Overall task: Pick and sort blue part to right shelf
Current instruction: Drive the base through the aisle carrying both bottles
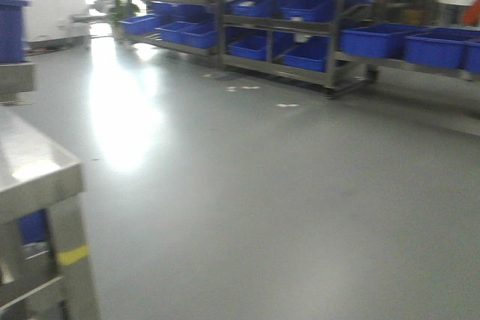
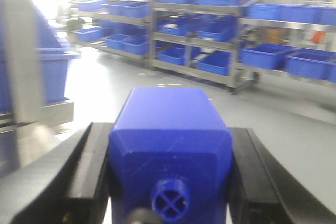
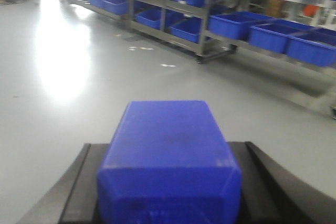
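Observation:
In the right wrist view my right gripper (image 3: 168, 145) is shut on the blue part (image 3: 168, 150), a deep-blue block with sloped shoulders. Its cap end is cut off by the lower frame edge. In the left wrist view my left gripper (image 2: 170, 129) is shut on a blue block with a small round crossed knob (image 2: 170, 145). Both blocks are held in the air above the grey floor. The right shelf (image 1: 405, 65), a steel rack with blue bins, stands far across the floor; it also shows in the right wrist view (image 3: 273, 35). Neither gripper shows in the front view.
A steel table (image 1: 37, 177) with yellow tape on its leg stands close at the left, with a blue bin (image 1: 11, 28) behind it. More steel racks with blue bins (image 1: 255, 28) line the back wall. White marks (image 1: 244, 88) lie on the grey floor.

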